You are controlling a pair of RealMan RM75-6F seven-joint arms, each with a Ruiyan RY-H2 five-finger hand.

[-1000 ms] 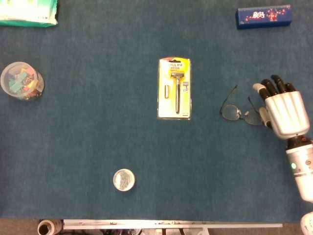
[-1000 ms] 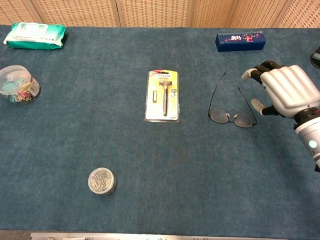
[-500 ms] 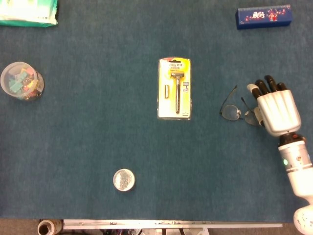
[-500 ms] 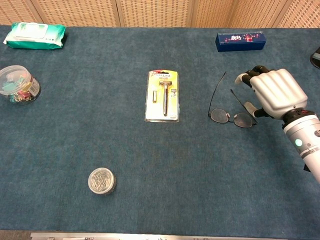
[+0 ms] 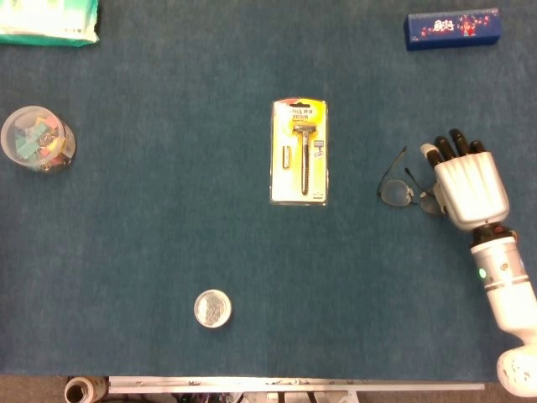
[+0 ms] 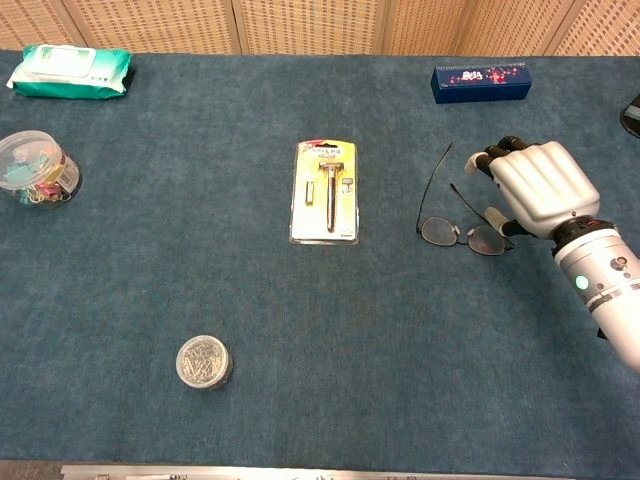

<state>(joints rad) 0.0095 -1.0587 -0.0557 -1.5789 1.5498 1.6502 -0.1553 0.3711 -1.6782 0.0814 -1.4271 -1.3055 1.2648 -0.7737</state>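
Observation:
A pair of thin-framed glasses [image 5: 396,191] [image 6: 440,230] lies unfolded on the blue table cloth, right of centre. My right hand [image 5: 466,189] [image 6: 535,185] is over their right side, palm down. Its fingers [image 6: 490,160] reach past the tip of the right temple arm and its thumb sits by the right lens. The temple arm lies left of the thumb and has swung inward. The fingers stay apart; no firm grip shows. My left hand is in neither view.
A razor in a yellow blister pack [image 5: 299,153] [image 6: 325,190] lies at centre. A small round tin [image 5: 212,308] sits near the front, a clear jar of clips [image 5: 36,138] at far left, green wipes [image 6: 72,70] back left, a blue box [image 5: 453,28] back right.
My right hand has come down over the glasses. The right temple arm has swung left, while the lenses stayed in place.

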